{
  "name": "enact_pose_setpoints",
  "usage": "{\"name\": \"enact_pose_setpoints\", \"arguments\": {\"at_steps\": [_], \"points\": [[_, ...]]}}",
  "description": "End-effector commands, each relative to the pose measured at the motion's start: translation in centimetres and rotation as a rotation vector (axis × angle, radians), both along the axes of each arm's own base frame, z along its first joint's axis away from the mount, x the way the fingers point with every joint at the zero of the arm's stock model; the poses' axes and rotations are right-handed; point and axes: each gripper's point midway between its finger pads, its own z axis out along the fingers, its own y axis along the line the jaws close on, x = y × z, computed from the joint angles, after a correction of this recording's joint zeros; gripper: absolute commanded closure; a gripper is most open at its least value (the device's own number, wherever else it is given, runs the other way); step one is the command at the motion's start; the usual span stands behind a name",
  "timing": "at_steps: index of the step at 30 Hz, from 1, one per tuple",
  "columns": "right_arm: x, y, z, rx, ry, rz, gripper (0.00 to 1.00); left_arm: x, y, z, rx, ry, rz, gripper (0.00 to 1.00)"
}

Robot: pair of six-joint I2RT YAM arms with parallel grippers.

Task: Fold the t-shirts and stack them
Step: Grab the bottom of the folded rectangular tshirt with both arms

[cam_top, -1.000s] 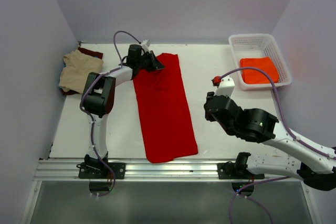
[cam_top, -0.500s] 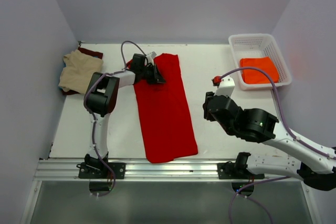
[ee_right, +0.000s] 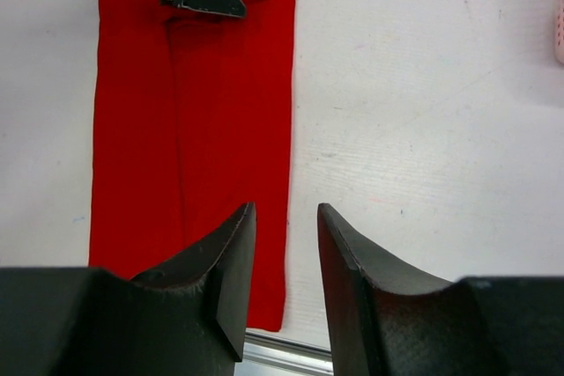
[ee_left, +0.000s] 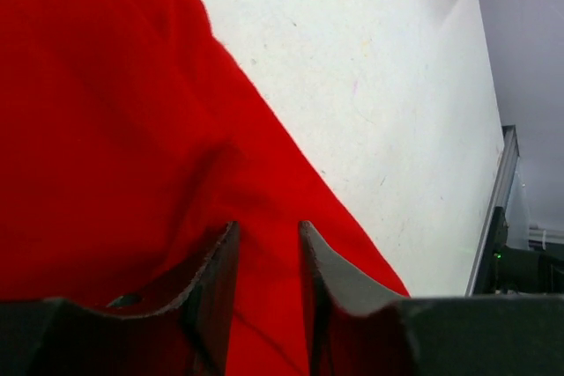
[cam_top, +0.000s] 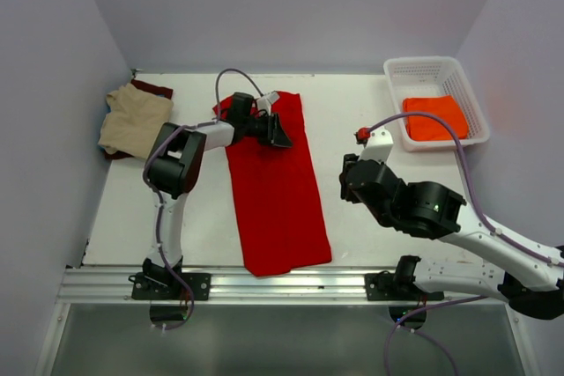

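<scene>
A bright red t-shirt [cam_top: 278, 191] lies flat as a long, narrow strip down the middle of the table. My left gripper [cam_top: 280, 136] sits low over its far end, jaws a little apart, with the red t-shirt [ee_left: 132, 129] spread beneath and between them but not pinched; in the wrist view the left gripper [ee_left: 267, 228] is open. My right gripper [ee_right: 285, 210] hovers open and empty above the right edge of the red t-shirt [ee_right: 194, 112]. A tan t-shirt [cam_top: 132, 119] rests on a dark maroon one [cam_top: 159, 88] at the far left. An orange t-shirt [cam_top: 434, 117] lies folded in the basket.
A white plastic basket [cam_top: 423, 62] stands at the far right corner. The right arm [cam_top: 414, 204] reaches over the table's right side. A metal rail [cam_top: 264, 283] runs along the near edge. Purple walls close in left, back and right.
My left gripper moved toward the near edge over the red t-shirt's far end and its jaws parted. My right gripper's jaws widened slightly; that arm barely moved.
</scene>
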Motion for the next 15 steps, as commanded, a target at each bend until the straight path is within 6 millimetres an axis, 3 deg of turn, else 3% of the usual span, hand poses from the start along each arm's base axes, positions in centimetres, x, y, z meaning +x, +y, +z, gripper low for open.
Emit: {"name": "enact_pose_setpoints", "arguments": {"at_steps": [1, 5, 7, 10, 13, 14, 15], "points": [[0.6, 0.0, 0.7, 0.011, -0.031, -0.029, 0.6, 0.2, -1.5, 3.1, -0.031, -0.105, -0.09, 0.61], [0.8, 0.1, 0.5, -0.004, -0.031, -0.03, 0.52, 0.8, -0.8, 4.0, 0.017, -0.153, -0.026, 0.53], [0.9, 0.1, 0.0, -0.022, -0.028, -0.03, 0.49, 1.0, 0.4, 6.0, 0.047, -0.219, 0.06, 0.52], [1.6, 0.0, -1.7, -0.054, -0.003, -0.051, 0.35, 0.9, 3.1, 9.4, 0.094, -0.324, 0.229, 0.44], [2.3, 0.5, -4.5, -0.037, 0.058, -0.054, 0.3, -1.3, 7.0, 9.6, 0.201, -0.3, 0.376, 0.4], [2.7, 0.3, -5.3, -0.03, 0.077, -0.063, 0.29, -2.7, 7.9, 8.9, 0.229, -0.256, 0.404, 0.4], [2.1, 0.7, -7.5, -0.032, 0.132, -0.031, 0.29, -5.4, 9.2, 8.4, 0.242, -0.235, 0.425, 0.4]]}}
